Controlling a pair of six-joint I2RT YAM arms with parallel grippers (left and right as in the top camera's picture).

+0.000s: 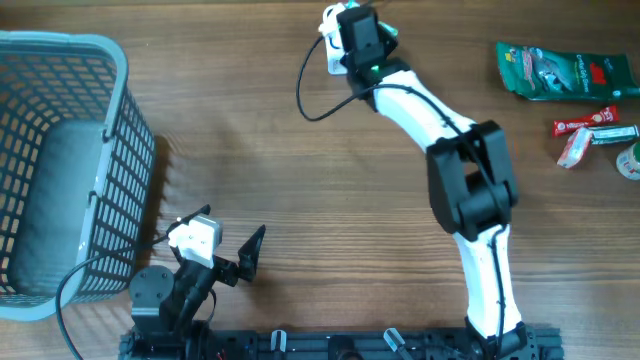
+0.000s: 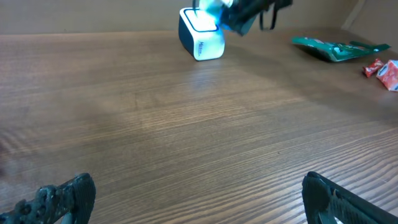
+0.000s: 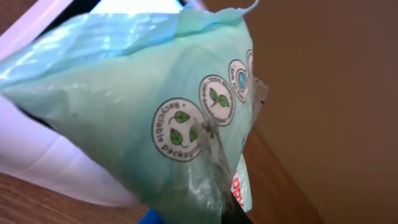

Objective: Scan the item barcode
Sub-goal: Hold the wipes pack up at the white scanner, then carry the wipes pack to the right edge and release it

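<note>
At the far edge of the surface [image 1: 300, 200], the right claw [image 1: 360, 35] pinched the green packet [image 3: 155, 93] by the white scanner [image 2: 200, 34] (picked up, scan probably still going); the left claw [image 1: 228, 250] sat spread wide

Just a brown wood-grain table [image 1: 300, 170], evenly lit with a soft sheen; tan strip [image 2: 93, 15] past its far edge, maybe a wall.

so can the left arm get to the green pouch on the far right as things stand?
Probably not. The green pouch lies at the far right edge, and the right arm stretches diagonally across the table between it and the left gripper, open beside the basket. It also looks a long stretch.
</note>
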